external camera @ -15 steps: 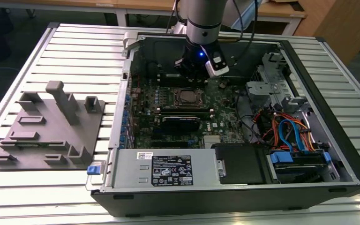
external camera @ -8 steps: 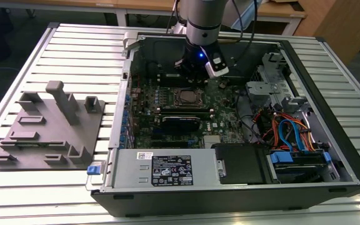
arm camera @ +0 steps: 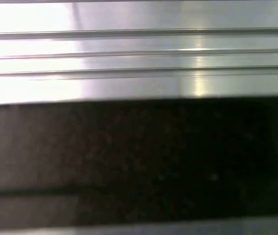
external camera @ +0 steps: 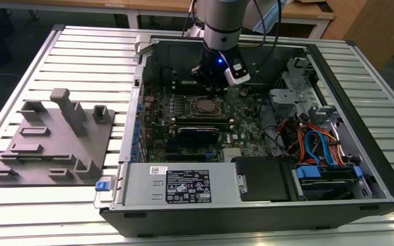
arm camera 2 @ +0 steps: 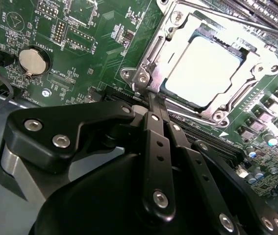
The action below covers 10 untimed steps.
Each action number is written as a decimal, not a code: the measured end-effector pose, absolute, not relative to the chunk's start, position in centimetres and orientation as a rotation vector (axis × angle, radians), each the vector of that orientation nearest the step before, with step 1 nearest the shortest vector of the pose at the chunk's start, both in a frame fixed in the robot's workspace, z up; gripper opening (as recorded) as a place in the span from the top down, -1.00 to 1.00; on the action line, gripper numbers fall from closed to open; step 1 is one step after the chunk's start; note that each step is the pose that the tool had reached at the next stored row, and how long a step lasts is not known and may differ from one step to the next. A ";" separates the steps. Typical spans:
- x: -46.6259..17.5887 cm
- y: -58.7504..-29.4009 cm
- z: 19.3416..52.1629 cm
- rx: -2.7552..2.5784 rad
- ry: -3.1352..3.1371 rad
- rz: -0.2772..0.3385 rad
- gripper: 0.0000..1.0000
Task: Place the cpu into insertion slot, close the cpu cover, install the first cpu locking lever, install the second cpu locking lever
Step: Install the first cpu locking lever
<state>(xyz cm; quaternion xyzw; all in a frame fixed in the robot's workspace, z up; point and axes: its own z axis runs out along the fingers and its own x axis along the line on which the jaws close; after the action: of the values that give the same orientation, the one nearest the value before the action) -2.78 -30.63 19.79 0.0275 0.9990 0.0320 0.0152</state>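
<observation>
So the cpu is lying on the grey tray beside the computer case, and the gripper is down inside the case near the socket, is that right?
Not quite. The cpu sits in the insertion slot on the motherboard, not on the grey tray, as the second wrist view shows. The gripper is down inside the computer case near that slot, as you said.

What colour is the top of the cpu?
Silvery-grey; the cpu shows best in the second wrist view.

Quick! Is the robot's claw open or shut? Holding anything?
Gripper: shut, right at the edge of the cpu cover; nothing seen held in it.
</observation>
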 end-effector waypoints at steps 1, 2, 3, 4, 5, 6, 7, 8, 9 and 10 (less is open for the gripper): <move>-2.8 -30.6 19.8 0.085 3.108 0.100 0.80; -2.8 -30.6 19.9 0.085 3.108 0.100 0.80; -2.8 -30.6 19.9 0.085 3.108 0.100 0.80; -2.8 -30.6 19.9 0.085 3.108 0.100 0.80; -2.8 -30.6 19.9 0.085 3.108 0.100 0.80; -2.8 -30.6 19.9 0.086 3.108 0.100 0.80; -2.8 -30.7 19.9 0.085 3.108 0.100 0.80; -2.8 -30.7 19.9 0.085 3.108 0.100 0.80; -2.8 -30.7 19.9 0.086 3.108 0.099 0.80; -2.8 -30.7 19.9 0.086 3.108 0.097 0.80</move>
<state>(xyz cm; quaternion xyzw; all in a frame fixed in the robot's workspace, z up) -2.78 -30.71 19.89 0.0275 0.9990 0.0311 0.0153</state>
